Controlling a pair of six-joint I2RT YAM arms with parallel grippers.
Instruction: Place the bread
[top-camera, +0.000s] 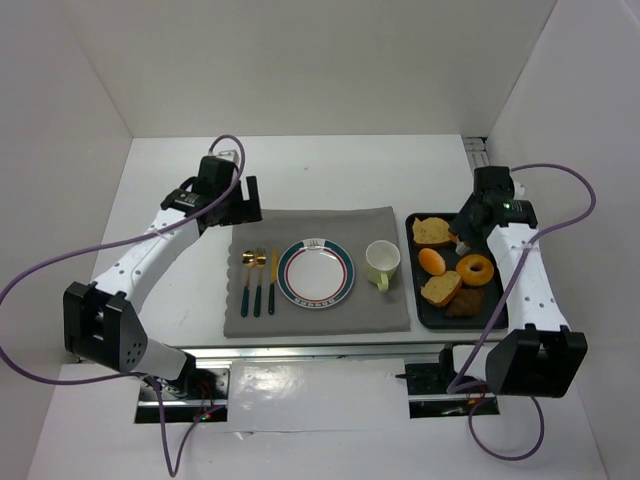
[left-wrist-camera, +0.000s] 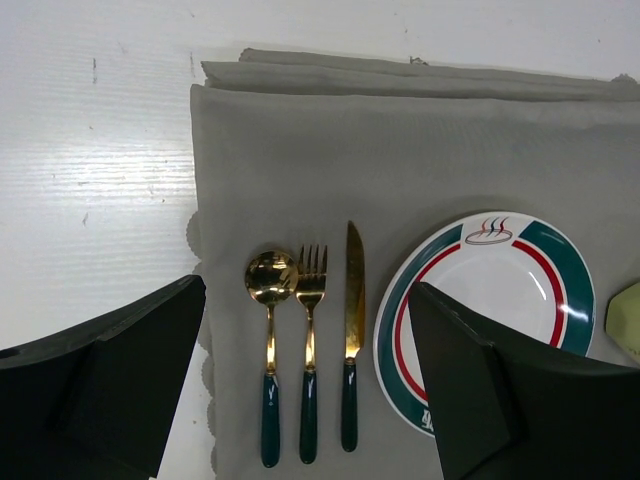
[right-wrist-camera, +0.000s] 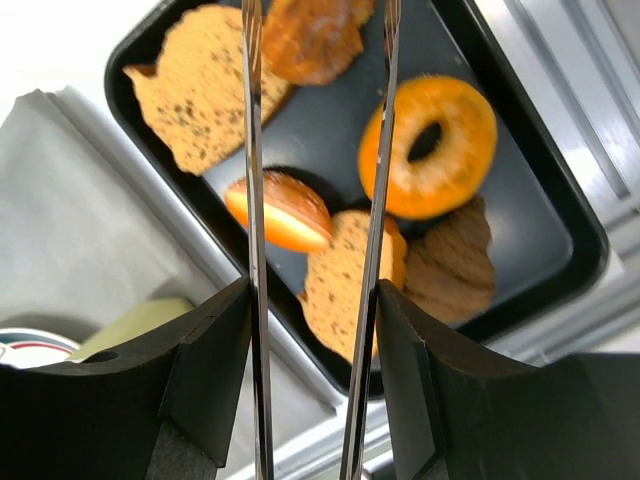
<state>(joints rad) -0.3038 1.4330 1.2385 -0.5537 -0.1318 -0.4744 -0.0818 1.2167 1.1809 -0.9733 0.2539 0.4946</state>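
While the right gripper (top-camera: 463, 238) hangs over the far half of the black rectangular tray (right-wrist-camera: 530, 230), its two thin metal fingers (right-wrist-camera: 251, 200) stand moderately apart with nothing between them. In the right wrist view they frame the small orange bun (right-wrist-camera: 275, 212) and a speckled tan bread slice (right-wrist-camera: 335, 285). All bread lies in the tray, right of the grey cloth placemat (top-camera: 320, 225): a second speckled slice (right-wrist-camera: 195, 85) and a brown pastry (right-wrist-camera: 310, 35) at the far end, an orange-glazed ring doughnut (top-camera: 475, 269) on the right side, and a dark brown piece (top-camera: 465, 304) at the near end touching the tan slice. On the placemat sit a white round plate with green and red rim (top-camera: 315, 273), a pale green cup (top-camera: 382, 262) just right of it, and to its left a gold spoon (left-wrist-camera: 270, 340), fork (left-wrist-camera: 311, 330) and knife (left-wrist-camera: 352, 320) with dark green handles, side by side. The left gripper (left-wrist-camera: 305, 385) hovers beyond the cutlery, at the placemat's far-left corner, jaws spread wide, holding nothing.
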